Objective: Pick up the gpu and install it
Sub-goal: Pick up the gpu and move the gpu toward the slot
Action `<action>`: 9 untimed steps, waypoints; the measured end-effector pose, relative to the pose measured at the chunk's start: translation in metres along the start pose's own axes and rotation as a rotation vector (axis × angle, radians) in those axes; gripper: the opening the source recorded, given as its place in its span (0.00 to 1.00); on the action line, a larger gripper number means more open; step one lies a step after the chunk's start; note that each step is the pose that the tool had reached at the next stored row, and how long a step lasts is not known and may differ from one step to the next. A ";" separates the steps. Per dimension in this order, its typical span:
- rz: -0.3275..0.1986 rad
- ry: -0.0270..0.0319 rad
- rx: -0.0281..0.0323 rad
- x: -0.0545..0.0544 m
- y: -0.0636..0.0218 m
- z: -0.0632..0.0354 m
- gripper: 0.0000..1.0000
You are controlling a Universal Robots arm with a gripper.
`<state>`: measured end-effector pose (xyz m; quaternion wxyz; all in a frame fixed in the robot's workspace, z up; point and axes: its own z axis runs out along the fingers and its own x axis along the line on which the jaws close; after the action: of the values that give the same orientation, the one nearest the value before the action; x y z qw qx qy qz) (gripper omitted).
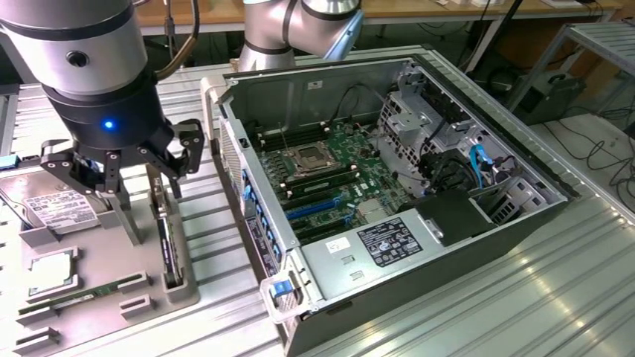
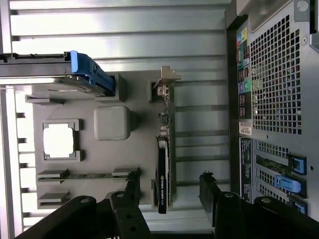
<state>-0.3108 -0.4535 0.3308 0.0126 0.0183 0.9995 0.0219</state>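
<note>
The gpu (image 1: 171, 249) is a thin black card standing on its edge in a slot of the grey parts tray (image 1: 100, 312), at the exterior view's left. In the wrist view the gpu (image 2: 163, 172) shows edge-on, with its pale metal bracket at one end. My gripper (image 1: 139, 175) hangs just above it, open. One of its black fingers (image 2: 132, 185) stands on each side of the card without touching it. In the wrist view the gripper (image 2: 169, 186) holds nothing.
The open computer case (image 1: 516, 216) lies at the exterior view's right, with its motherboard (image 1: 332, 175) and blue expansion slots (image 1: 312, 208) exposed. The tray also holds a hard drive (image 1: 50, 204), a processor (image 1: 50, 271) and a green memory stick (image 1: 79, 297). The case's rear panel (image 2: 279, 99) is close beside the gripper.
</note>
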 end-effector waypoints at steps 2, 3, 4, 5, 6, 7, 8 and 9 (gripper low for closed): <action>-0.001 0.0002 0.0001 0.000 -0.0005 0.0011 0.60; -0.001 0.0002 0.0002 0.000 -0.0008 0.0015 0.60; -0.001 0.0001 0.0000 0.000 -0.0010 0.0020 0.60; -0.001 0.0001 0.0000 0.000 -0.0011 0.0025 0.60; -0.002 0.0001 0.0000 0.000 -0.0014 0.0030 0.60; -0.002 0.0002 0.0001 0.000 -0.0016 0.0035 0.60; -0.002 0.0001 0.0000 0.000 -0.0018 0.0042 0.60; -0.002 0.0001 0.0000 0.000 -0.0020 0.0048 0.60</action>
<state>-0.3107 -0.4553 0.3259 0.0126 0.0173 0.9995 0.0219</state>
